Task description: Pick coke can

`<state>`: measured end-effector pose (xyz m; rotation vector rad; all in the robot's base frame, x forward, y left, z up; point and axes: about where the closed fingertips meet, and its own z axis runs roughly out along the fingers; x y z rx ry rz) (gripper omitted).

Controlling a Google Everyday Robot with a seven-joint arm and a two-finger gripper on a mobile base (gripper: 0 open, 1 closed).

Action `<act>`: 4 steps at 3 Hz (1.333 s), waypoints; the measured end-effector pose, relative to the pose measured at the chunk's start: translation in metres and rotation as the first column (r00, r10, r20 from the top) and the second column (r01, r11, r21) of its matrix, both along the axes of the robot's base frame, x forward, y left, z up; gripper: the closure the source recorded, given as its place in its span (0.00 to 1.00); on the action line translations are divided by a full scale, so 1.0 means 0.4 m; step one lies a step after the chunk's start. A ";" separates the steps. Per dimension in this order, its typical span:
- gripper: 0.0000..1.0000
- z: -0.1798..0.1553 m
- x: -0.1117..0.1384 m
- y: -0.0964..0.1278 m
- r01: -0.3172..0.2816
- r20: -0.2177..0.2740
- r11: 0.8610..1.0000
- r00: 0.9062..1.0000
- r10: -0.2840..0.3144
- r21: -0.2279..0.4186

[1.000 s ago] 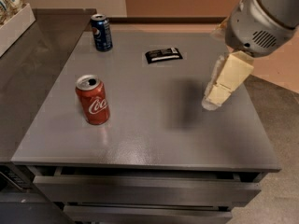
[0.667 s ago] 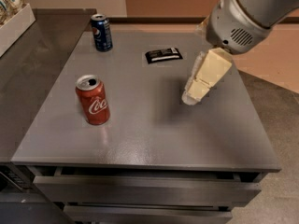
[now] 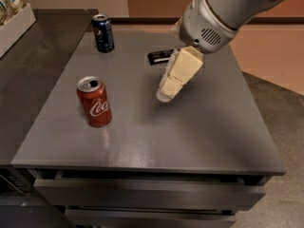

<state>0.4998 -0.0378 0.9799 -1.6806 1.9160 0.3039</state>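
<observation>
The red coke can (image 3: 94, 102) with white script and a silver top stands upright on the left part of the grey table top (image 3: 199, 132). My gripper (image 3: 167, 94), cream-coloured, hangs above the middle of the table, to the right of the coke can and well apart from it. It holds nothing that I can see.
A dark blue Pepsi can (image 3: 103, 33) stands at the back left of the table. A flat black object (image 3: 159, 57) lies at the back middle, partly hidden by my arm. A white bin (image 3: 14, 25) sits on the counter at far left. Drawers run below the table's front edge.
My arm and gripper have moved left across the table, from its right side to above its middle, closer to the coke can. The cans have not moved.
</observation>
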 end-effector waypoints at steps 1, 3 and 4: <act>0.00 -0.015 0.009 0.052 -0.040 -0.012 0.999 0.999 0.040 0.025; 0.00 -0.063 0.012 0.137 -0.107 -0.056 0.993 0.992 0.109 0.038; 0.00 -0.086 0.009 0.174 -0.132 -0.078 0.990 0.988 0.135 0.046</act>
